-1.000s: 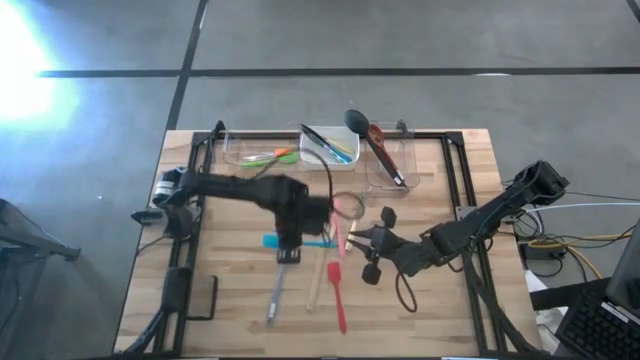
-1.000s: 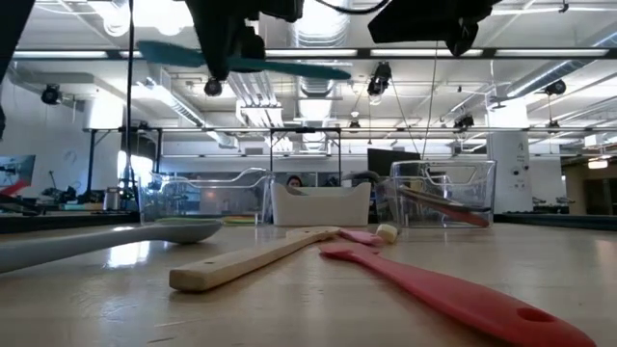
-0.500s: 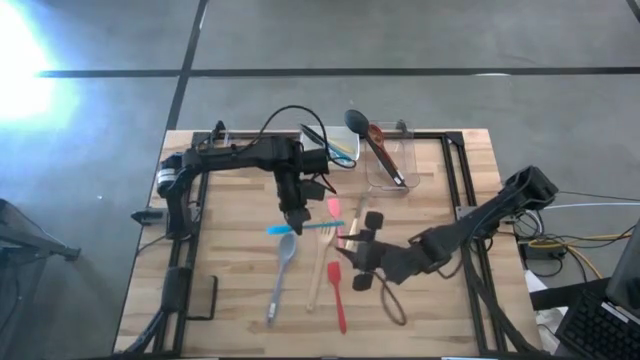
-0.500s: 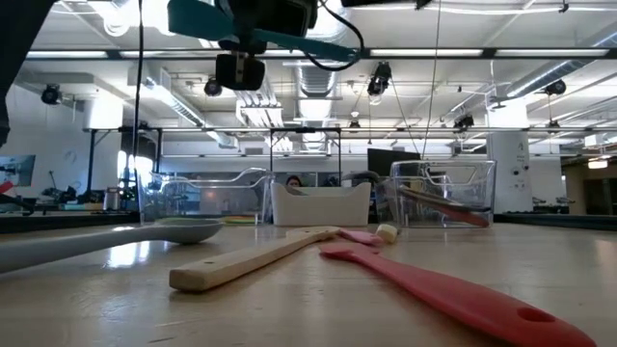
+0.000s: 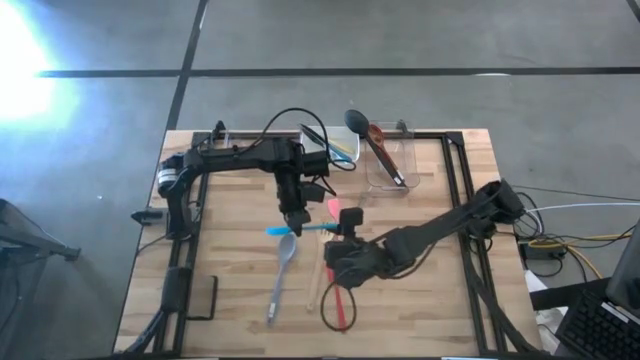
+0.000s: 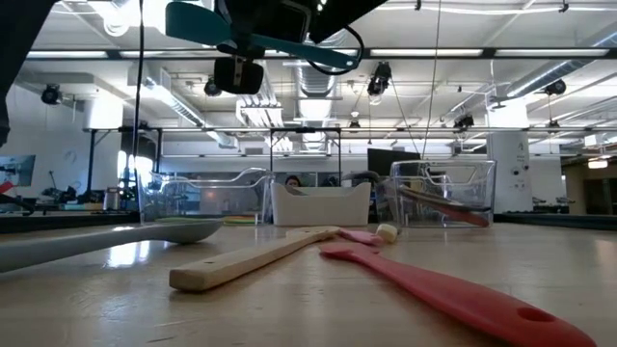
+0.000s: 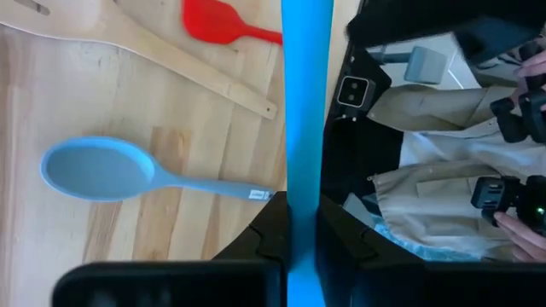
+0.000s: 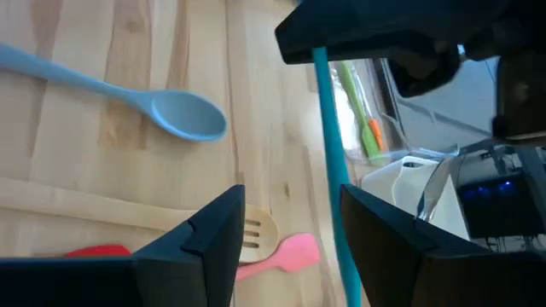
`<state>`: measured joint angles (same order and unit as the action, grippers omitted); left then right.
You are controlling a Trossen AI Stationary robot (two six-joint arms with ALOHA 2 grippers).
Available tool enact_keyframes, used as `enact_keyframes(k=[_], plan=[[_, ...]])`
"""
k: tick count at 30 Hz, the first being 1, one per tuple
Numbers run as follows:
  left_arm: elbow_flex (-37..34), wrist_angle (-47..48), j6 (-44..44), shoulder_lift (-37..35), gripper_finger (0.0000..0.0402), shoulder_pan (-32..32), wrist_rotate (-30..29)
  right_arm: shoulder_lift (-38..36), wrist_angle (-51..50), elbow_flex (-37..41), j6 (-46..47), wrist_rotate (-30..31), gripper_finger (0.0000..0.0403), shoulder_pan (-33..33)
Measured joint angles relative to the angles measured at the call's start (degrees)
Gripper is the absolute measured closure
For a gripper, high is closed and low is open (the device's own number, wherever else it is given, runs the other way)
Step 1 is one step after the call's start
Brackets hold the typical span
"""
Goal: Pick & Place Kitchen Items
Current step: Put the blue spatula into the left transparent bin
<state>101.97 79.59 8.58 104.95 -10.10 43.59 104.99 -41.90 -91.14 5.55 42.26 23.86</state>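
Left pincer point(image 5: 291, 219) is clamped on the teal spatula point(image 7: 307, 102); right pincer point(image 8: 286, 230), open and empty, sits just below it — they could collide.

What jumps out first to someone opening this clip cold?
The left gripper holds a teal utensil in the air above mid-table. Just beside it the right gripper hangs open over the red spatula, the wooden fork and the grey-blue spoon lying on the table.
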Motion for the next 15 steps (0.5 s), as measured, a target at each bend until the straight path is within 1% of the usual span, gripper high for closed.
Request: enact_keyframes(k=[3, 11, 15], plan=[[0.0, 0.17, -0.2, 0.0, 0.0366, 0.21, 0.0, 1.02, -0.32, -1.18, -0.51, 0.04, 0.0218, -0.8], [0.0, 0.22, -0.18, -0.04, 0.0365, 0.68, 0.09, 1.37, 0.1, -1.09, -0.8, -0.19, 0.0235, -3.92], [0.0, 0.37, -0.18, -0.07, 0.0365, 0.68, 0.31, 1.37, 0.07, -0.78, -0.75, -0.67, 0.0255, -5.09]])
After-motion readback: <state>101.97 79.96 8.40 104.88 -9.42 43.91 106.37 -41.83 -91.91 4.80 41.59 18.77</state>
